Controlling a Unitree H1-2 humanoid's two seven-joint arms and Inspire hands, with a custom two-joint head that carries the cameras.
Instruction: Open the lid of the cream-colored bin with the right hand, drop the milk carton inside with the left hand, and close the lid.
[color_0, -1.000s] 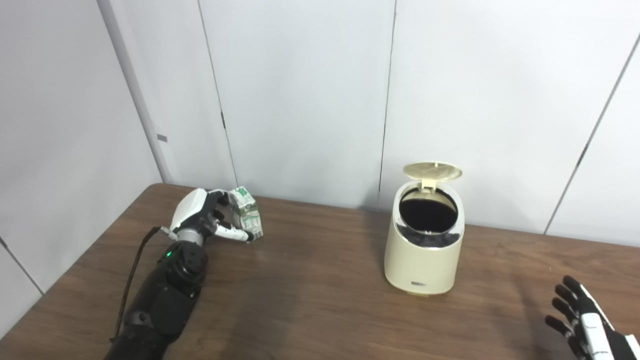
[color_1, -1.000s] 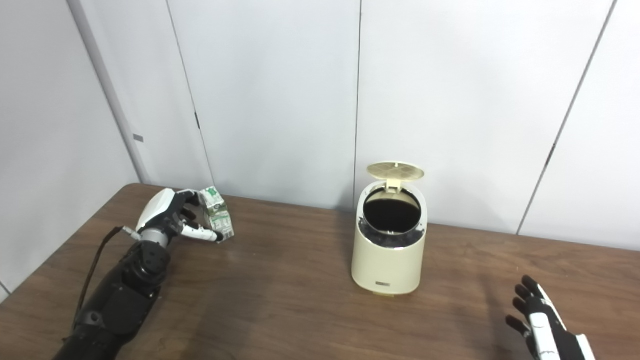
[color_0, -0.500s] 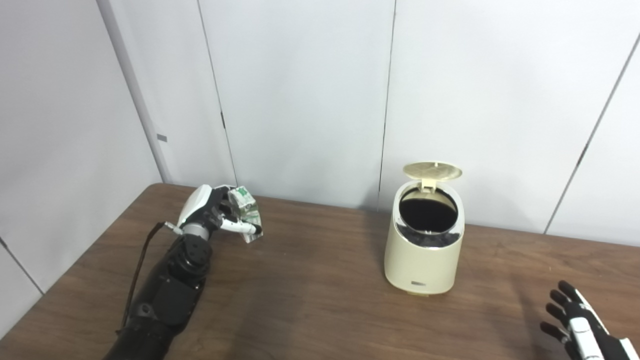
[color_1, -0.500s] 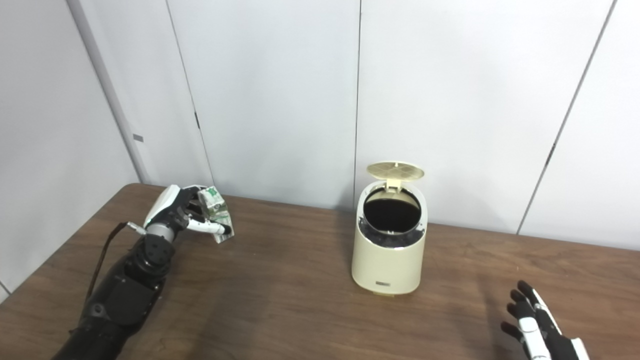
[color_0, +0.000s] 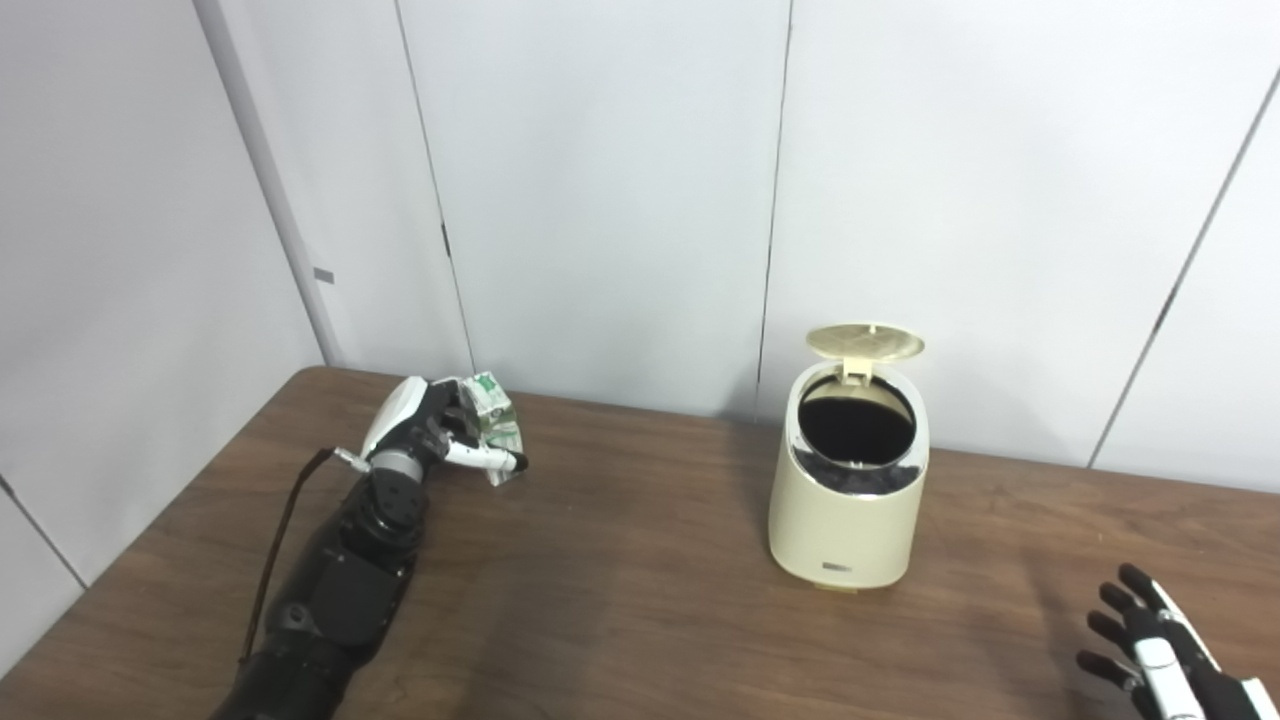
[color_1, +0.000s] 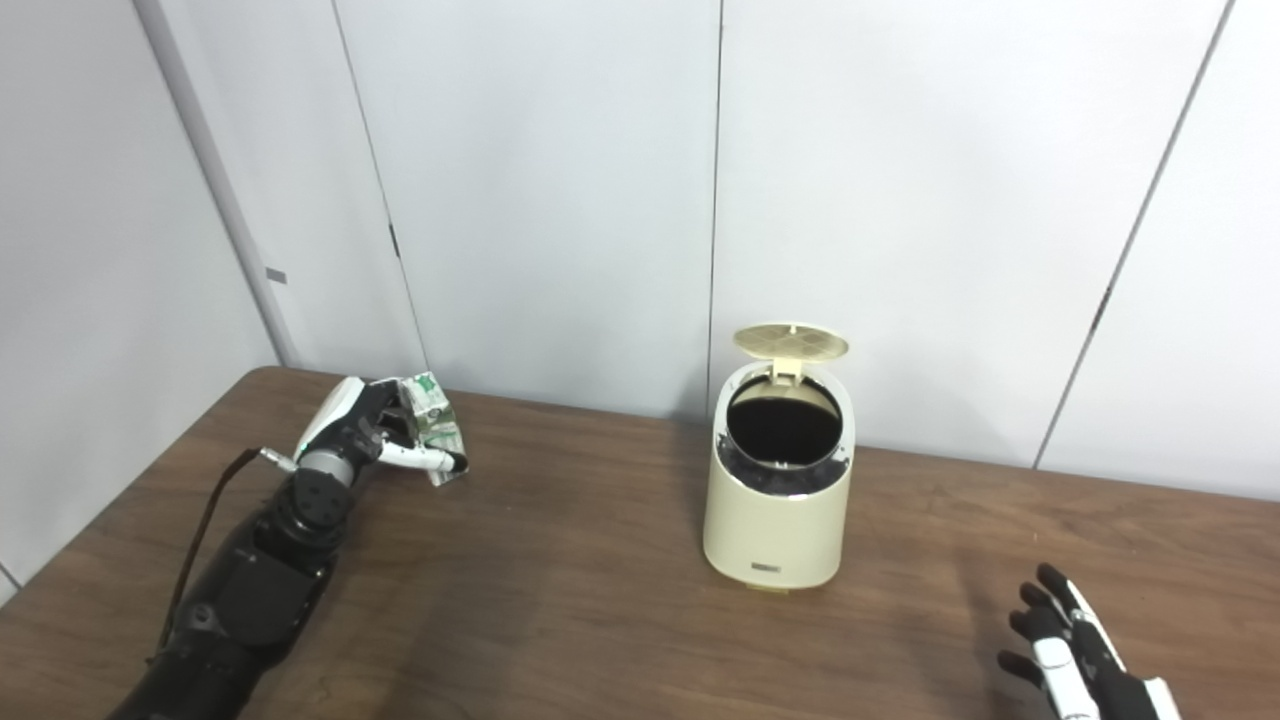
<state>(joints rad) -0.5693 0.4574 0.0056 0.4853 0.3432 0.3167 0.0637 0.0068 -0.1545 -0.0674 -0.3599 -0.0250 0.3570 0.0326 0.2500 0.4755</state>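
Tilted further since a second ago, the milk carton (color_0: 495, 425) sits clenched in the left hand (color_0: 425, 435) at ten o'clock. Right hand (color_0: 1150, 650) splayed, empty. Carry it high over the bin (color_0: 848, 500), clear of the lid (color_0: 864, 343).

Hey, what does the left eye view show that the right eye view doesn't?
Only the left eye view: little extra; the wall on the left is wider and the right hand sits nearer the picture's edge. Only the right eye view: more wall and table right of that hand. Both: left hand shut on the milk carton, and the bin with its lid up.
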